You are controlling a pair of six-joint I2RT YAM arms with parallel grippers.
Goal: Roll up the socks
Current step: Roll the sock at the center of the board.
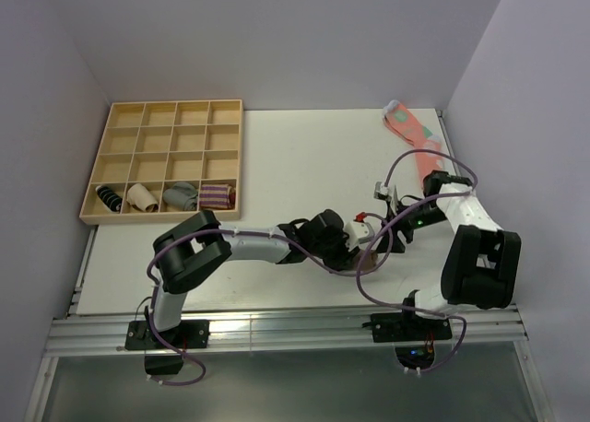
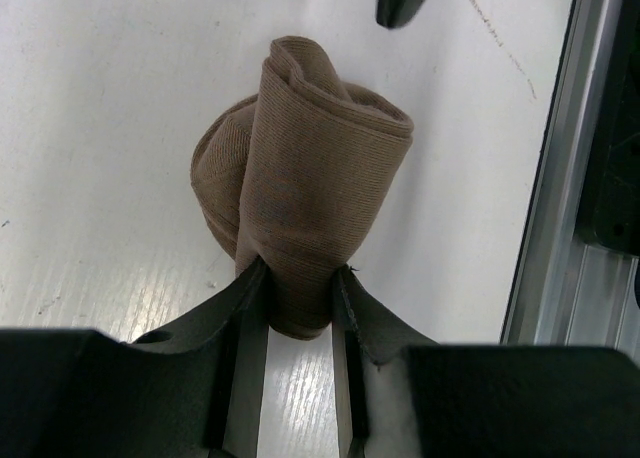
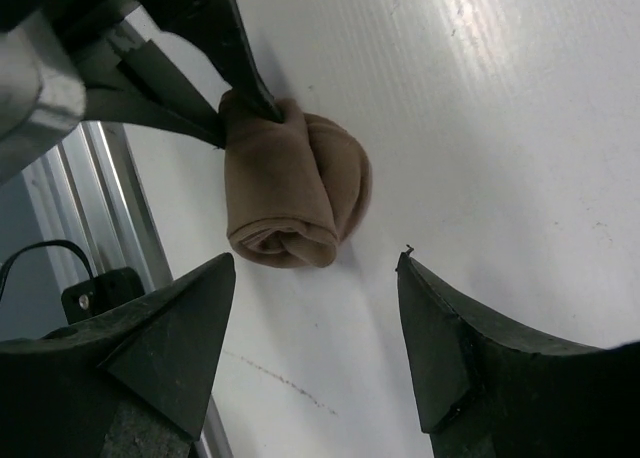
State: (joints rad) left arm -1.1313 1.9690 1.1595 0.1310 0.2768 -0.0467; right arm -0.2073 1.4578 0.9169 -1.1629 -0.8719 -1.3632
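Note:
The tan-brown sock (image 2: 300, 188) is rolled into a compact bundle on the white table near its front edge. Its striped cuff does not show. My left gripper (image 2: 298, 283) is shut on the near end of the roll, with one finger on each side. In the right wrist view the roll (image 3: 295, 198) lies just ahead of my right gripper (image 3: 315, 268), which is open, empty and apart from it. In the top view the left gripper (image 1: 350, 249) and right gripper (image 1: 385, 230) meet at the table's front middle, and the sock is partly hidden between them.
A wooden compartment tray (image 1: 175, 101) stands at the back left, with small sock bundles (image 1: 181, 196) in its front row. A coral-pink sock (image 1: 415, 136) lies at the back right. The metal rail (image 2: 560, 178) of the table's front edge runs close beside the roll.

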